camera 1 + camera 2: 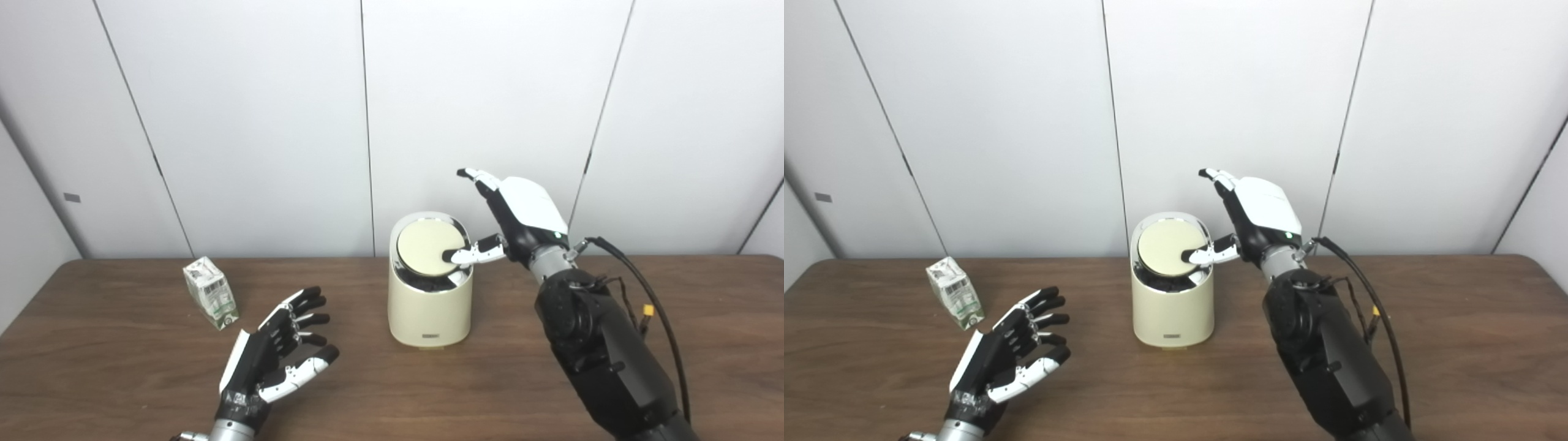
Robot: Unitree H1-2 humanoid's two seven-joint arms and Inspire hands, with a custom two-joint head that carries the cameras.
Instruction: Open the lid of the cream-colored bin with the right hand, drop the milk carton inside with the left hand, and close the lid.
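**Cream-colored bin: lid shut, carton still waiting**

The cream-colored bin (430, 306) stands mid-table, its lid (427, 246) still shut under the right hand (520, 214), whose fingers are spread. The milk carton (211, 292) sits far left, untouched; the left hand (275, 355) hovers released nearby.

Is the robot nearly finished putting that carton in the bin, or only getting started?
Only starting. The right hand has its thumb on the bin's lid, which is still closed. The milk carton stands untouched on the table; the left hand waits open nearby. Dropping it in and closing the lid remain.
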